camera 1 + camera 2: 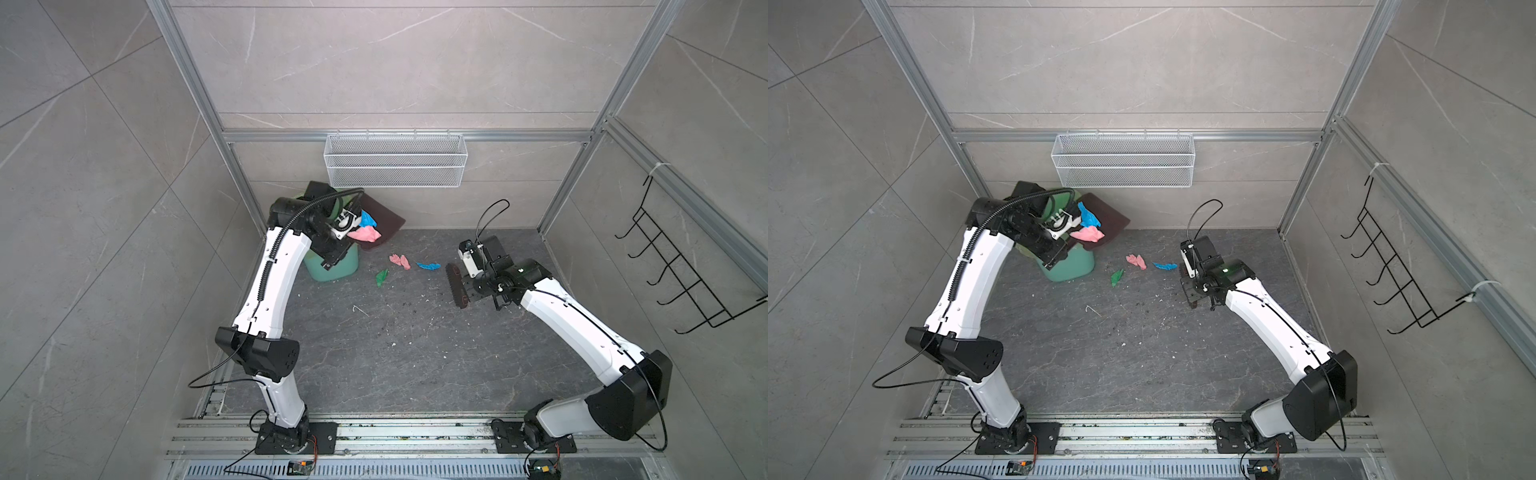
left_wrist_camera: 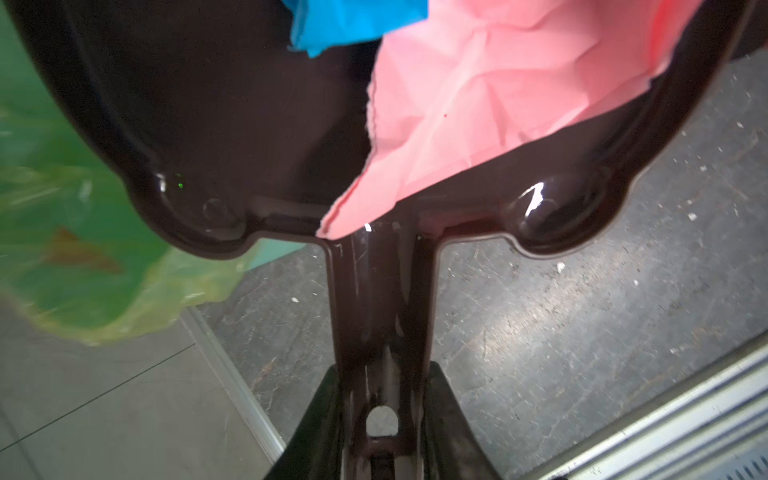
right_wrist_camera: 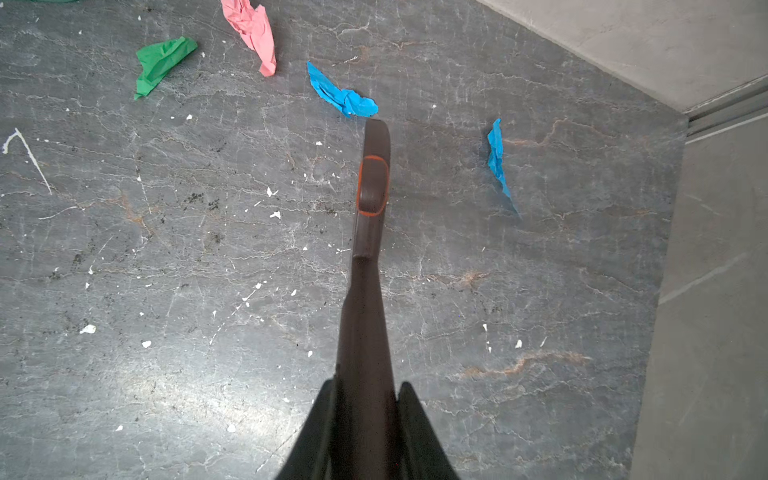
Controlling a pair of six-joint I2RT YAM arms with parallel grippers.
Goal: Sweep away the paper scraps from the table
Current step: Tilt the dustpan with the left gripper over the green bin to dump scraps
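1. Lying loose on the table [image 1: 415,353], near the middle of its back edge, are three scraps in both top views: one pink scrap [image 1: 400,261], one green scrap [image 1: 382,277] and one blue scrap [image 1: 429,266], each apart from the others.
2. The right wrist view counts four. A second blue scrap [image 3: 498,160] lies nearer the right edge, and neither top view shows it.
3. Two more sit in the one dustpan [image 1: 384,226]: a blue piece [image 1: 367,218] and a pink piece [image 1: 365,235]. The left wrist view shows the pink one reaching the pan's rim at the handle.
4. The left gripper [image 2: 384,386] is clamped on the dustpan's handle, with the pan raised at the back left corner by the one green bin [image 1: 332,268].
5. The right gripper [image 3: 365,399] is closed around the handle of the one brush [image 1: 457,286], whose far end is just beside the blue scrap. Its bristles show in a top view only.
6. The left wrist view shows the bin's yellowish liner [image 2: 166,299].
7. White crumbs [image 3: 274,215] dot the table.
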